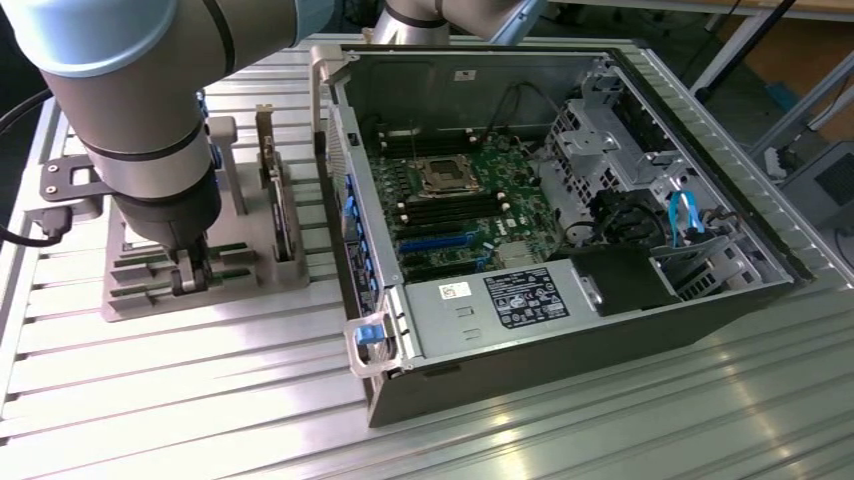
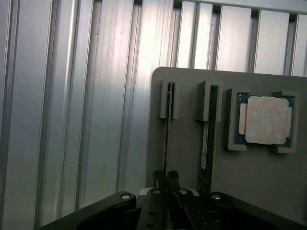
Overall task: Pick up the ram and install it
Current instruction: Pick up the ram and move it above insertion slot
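The gripper (image 2: 166,178) stood low over the grey holder (image 2: 186,120), its fingers drawn narrow with the top edge of the ram (image 2: 167,129) running in between them. It looked like a closed pinch on that thin board. The ram itself sat upright in the holder's outer slot, its far end seated between the slot's two guide posts, so it did not appear to have been lifted out.

Just beside it on the holder, in the neighbouring slot, stood a second board (image 2: 207,143) with a pale label. Past that, in the holder's square pocket, lay the silver processor chip (image 2: 266,120), untouched.

In the exterior view the arm came straight down onto the holder (image 1: 147,300), which rested on the slatted metal table (image 1: 200,400). Beyond the holder, toward the exterior view's right, lay the open computer case (image 1: 400,300) with the motherboard (image 1: 454,200) exposed.

By my reading, the grasp was made or very nearly so. The lift from the holder, the carry to the case and the seating in the motherboard were all undone.
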Robot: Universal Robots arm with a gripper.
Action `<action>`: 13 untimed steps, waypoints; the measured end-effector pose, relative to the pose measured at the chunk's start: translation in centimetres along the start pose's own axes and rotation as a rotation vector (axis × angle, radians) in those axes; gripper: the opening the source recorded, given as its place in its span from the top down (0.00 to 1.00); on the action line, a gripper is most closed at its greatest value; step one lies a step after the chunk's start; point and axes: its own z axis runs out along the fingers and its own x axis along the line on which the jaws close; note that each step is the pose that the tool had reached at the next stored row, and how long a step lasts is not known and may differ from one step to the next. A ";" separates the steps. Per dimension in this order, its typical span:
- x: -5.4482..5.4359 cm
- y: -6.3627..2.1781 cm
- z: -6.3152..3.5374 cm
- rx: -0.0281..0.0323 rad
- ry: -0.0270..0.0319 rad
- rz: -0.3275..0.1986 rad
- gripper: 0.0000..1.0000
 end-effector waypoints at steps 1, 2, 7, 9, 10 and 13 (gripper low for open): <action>0.0 0.00 0.00 0.0001 -0.0002 0.005 0.87; 0.0 0.00 0.00 0.0001 -0.0004 0.009 0.87; 0.0 0.00 0.00 0.0004 -0.0009 0.018 0.87; 0.0 0.00 0.00 0.0006 -0.0010 0.018 0.87; 0.0 0.00 0.00 0.0005 -0.0010 0.018 0.87; 0.0 0.00 -0.01 0.0005 -0.0009 0.020 0.87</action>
